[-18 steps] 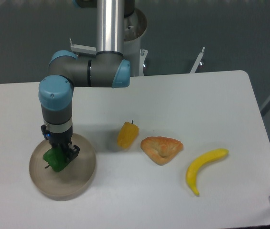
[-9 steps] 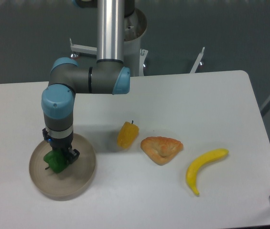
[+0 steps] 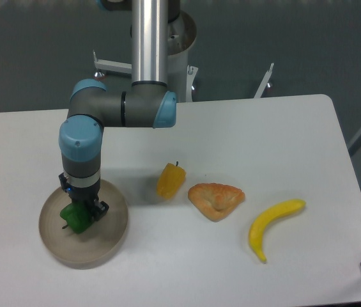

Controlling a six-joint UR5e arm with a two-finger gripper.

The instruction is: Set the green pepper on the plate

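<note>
The green pepper (image 3: pixel 75 219) is small, glossy and dark green, and it sits over the middle of the round beige-grey plate (image 3: pixel 107 240) at the table's front left. My gripper (image 3: pixel 80 214) points straight down over the plate with its fingers closed around the pepper. I cannot tell whether the pepper rests on the plate's surface or hangs just above it. The arm's blue-capped wrist stands upright above it.
A yellow-orange pepper (image 3: pixel 170 181) lies right of the plate. A triangular pastry (image 3: pixel 216 199) and a banana (image 3: pixel 273 226) lie further right. The robot's base column (image 3: pixel 149 38) stands at the table's back edge.
The arm has shifted slightly right and the wrist has come lower, carrying the green pepper a little lower over the plate. Other objects have not moved.
</note>
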